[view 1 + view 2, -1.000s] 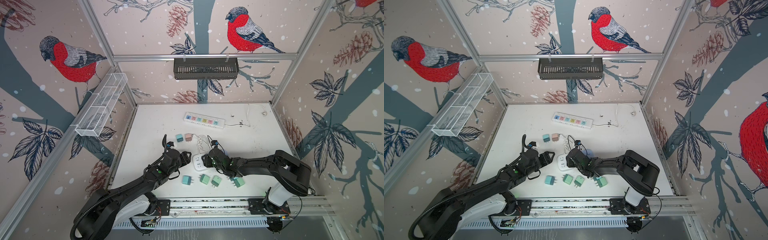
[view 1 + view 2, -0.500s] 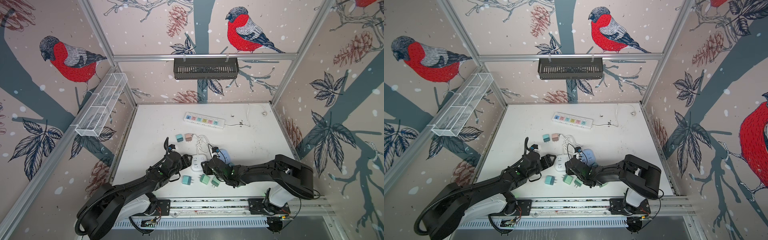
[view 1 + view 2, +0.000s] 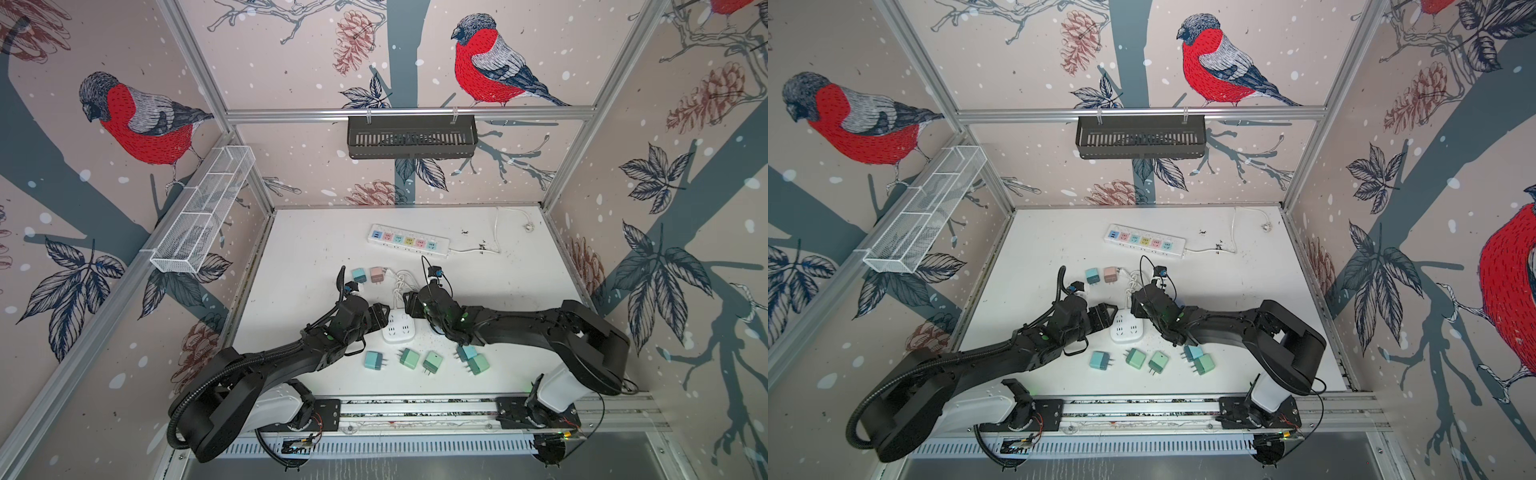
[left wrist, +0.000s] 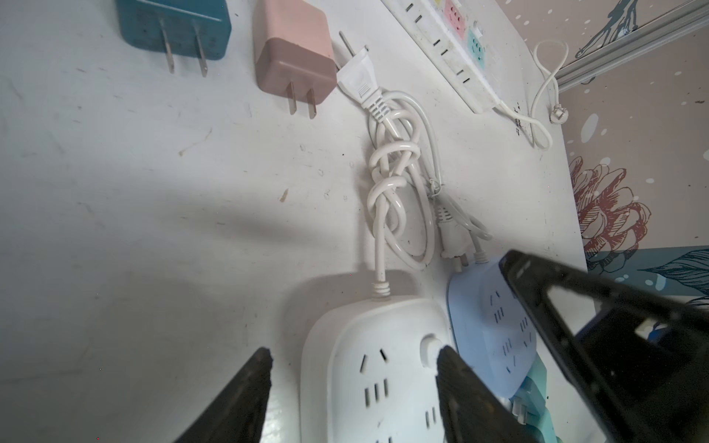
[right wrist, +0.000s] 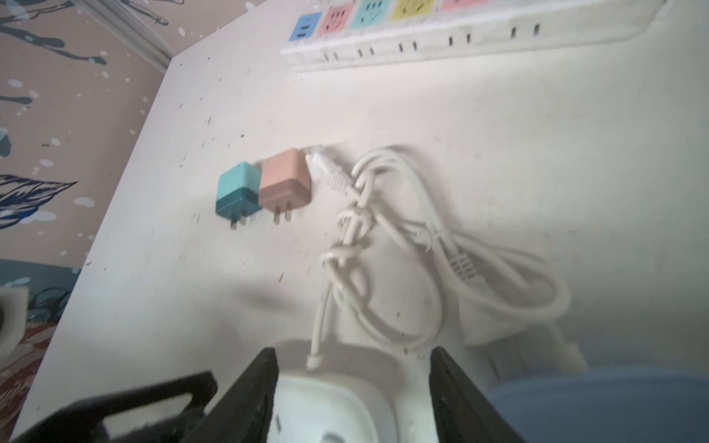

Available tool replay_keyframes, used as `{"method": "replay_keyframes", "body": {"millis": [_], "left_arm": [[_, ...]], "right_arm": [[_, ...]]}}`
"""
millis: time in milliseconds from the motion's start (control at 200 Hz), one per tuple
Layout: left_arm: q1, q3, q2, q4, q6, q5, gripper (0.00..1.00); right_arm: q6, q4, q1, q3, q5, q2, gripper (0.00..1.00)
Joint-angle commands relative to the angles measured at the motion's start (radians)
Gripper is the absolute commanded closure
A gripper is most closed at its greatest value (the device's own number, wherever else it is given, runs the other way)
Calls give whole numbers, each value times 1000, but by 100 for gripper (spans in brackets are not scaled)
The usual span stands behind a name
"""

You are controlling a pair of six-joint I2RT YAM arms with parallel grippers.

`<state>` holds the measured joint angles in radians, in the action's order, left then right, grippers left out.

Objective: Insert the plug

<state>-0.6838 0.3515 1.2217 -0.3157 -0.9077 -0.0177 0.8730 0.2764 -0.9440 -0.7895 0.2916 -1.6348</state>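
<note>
A white square socket block (image 3: 400, 328) with a knotted cord (image 4: 391, 180) lies at the table's middle front. My left gripper (image 3: 384, 318) (image 4: 355, 356) is open at its left edge, one finger above the block near its button, the other over bare table. My right gripper (image 3: 406, 302) (image 5: 353, 354) is open over the block's far right corner, nothing between its fingers. A light blue socket block (image 4: 495, 326) lies right beside the white one, hidden under the right gripper in both top views. Several green and teal plugs (image 3: 408, 358) lie loose in front.
A teal plug (image 3: 358, 275) and a pink plug (image 3: 377, 274) lie behind the white block, next to the cord's own white plug (image 4: 358, 82). A long strip with coloured sockets (image 3: 409, 242) lies at the back. A black basket (image 3: 411, 137) and a wire shelf (image 3: 203, 216) hang on the walls.
My right gripper has drawn back from the front plugs toward the rear, now covering the blue block, and its jaws have widened. My left gripper has edged right toward the white block.
</note>
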Motion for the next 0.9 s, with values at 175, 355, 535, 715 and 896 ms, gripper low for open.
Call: {"method": "replay_keyframes", "body": {"millis": [175, 355, 535, 715, 896], "left_arm": [[-2, 54, 75, -47, 61, 31, 33], [-2, 70, 110, -55, 79, 41, 35], [-2, 64, 129, -90, 89, 72, 36], [-2, 25, 108, -132, 93, 85, 39], [-16, -52, 43, -204, 68, 74, 37]], "right_arm": [[-135, -174, 110, -260, -87, -211, 39], [-159, -238, 76, -374, -110, -321, 46], [-131, -263, 25, -395, -95, -363, 50], [-87, -234, -33, -315, -66, -327, 55], [-47, -214, -86, -243, -31, -273, 60]]}}
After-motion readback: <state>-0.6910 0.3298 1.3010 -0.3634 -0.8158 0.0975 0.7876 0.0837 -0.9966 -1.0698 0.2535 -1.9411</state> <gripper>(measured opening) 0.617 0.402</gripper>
